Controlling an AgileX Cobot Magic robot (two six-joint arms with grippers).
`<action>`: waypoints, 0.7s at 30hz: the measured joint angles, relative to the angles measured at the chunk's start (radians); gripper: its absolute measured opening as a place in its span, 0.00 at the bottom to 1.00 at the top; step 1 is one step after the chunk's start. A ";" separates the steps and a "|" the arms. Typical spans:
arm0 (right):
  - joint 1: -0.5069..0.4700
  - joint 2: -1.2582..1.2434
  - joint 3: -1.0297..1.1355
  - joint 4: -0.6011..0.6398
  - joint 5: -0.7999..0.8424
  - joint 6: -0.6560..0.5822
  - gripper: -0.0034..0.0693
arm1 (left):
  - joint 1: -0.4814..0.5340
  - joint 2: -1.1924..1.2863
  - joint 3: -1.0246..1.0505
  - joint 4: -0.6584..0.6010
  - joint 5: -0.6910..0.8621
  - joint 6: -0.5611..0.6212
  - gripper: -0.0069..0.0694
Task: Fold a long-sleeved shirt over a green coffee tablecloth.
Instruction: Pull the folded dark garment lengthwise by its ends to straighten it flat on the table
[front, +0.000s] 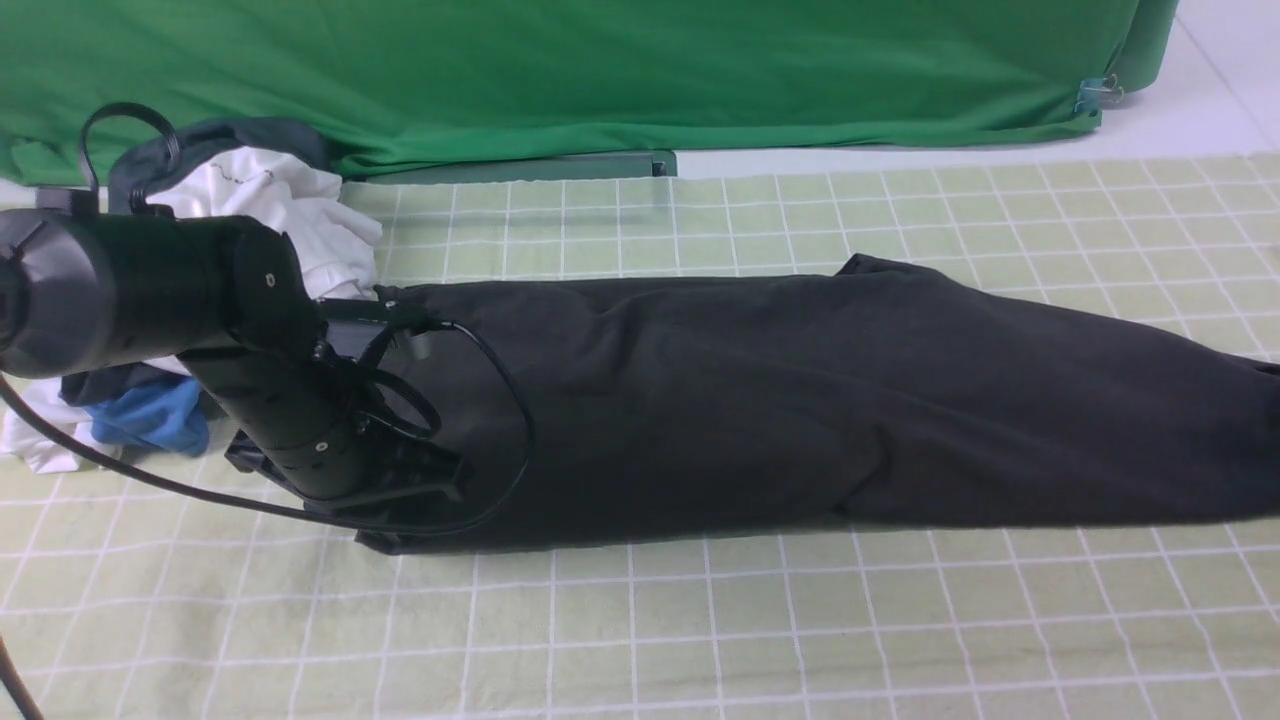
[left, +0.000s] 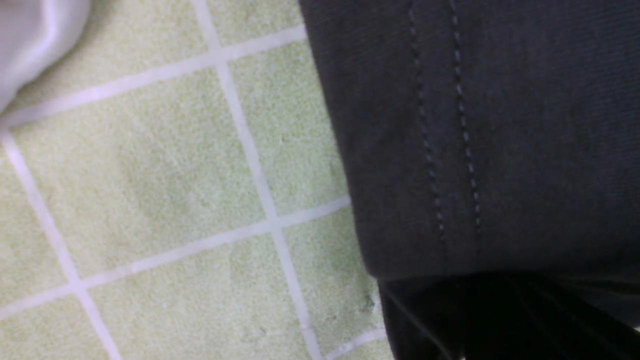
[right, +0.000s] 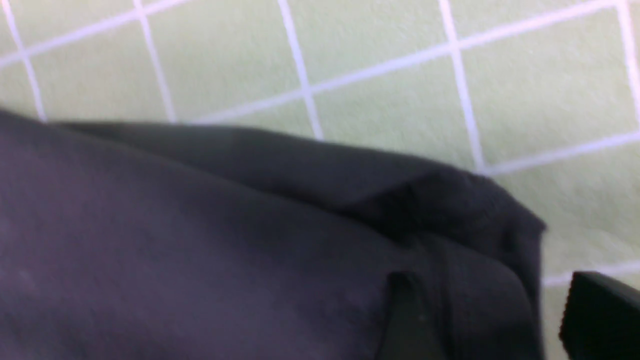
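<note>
I see the long-sleeved shirt (front: 760, 400) lying as one long black band across the middle of the green coffee tablecloth (front: 700, 630). It runs from near the left edge of the table out past the right side of my front view. Its long edges are folded in and the surface is mostly smooth, with a few soft creases.

My left gripper (front: 420, 480) sits low over the shirt's left end, near that end's front corner. Its jaws are closed. On the left wrist camera I see only the double-stitched hem (left: 450, 150) beside bare grid squares, so I cannot tell whether any cloth is pinched.

My right gripper (right: 490, 287) does not show in the front view. On its wrist camera the fingers (right: 600, 315) stand well apart, with a bunched edge of the shirt between them and a strip of tablecloth visible beside the outer finger, so nothing is clamped.

A pile of white, blue and grey garments (front: 270, 210) lies at the far left corner of the table, touching the shirt's left end. A plain green fabric sheet (front: 600, 70) hangs behind the far edge.
</note>
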 joint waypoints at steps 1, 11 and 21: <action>-0.001 0.007 0.000 0.022 -0.001 -0.016 0.55 | 0.000 0.000 0.000 0.000 -0.001 0.000 0.11; -0.001 0.003 0.000 0.086 -0.028 -0.163 0.09 | 0.000 0.000 0.000 0.000 -0.001 0.000 0.11; -0.001 -0.050 0.001 -0.051 -0.060 -0.063 0.09 | 0.000 0.001 0.000 -0.005 -0.001 -0.004 0.11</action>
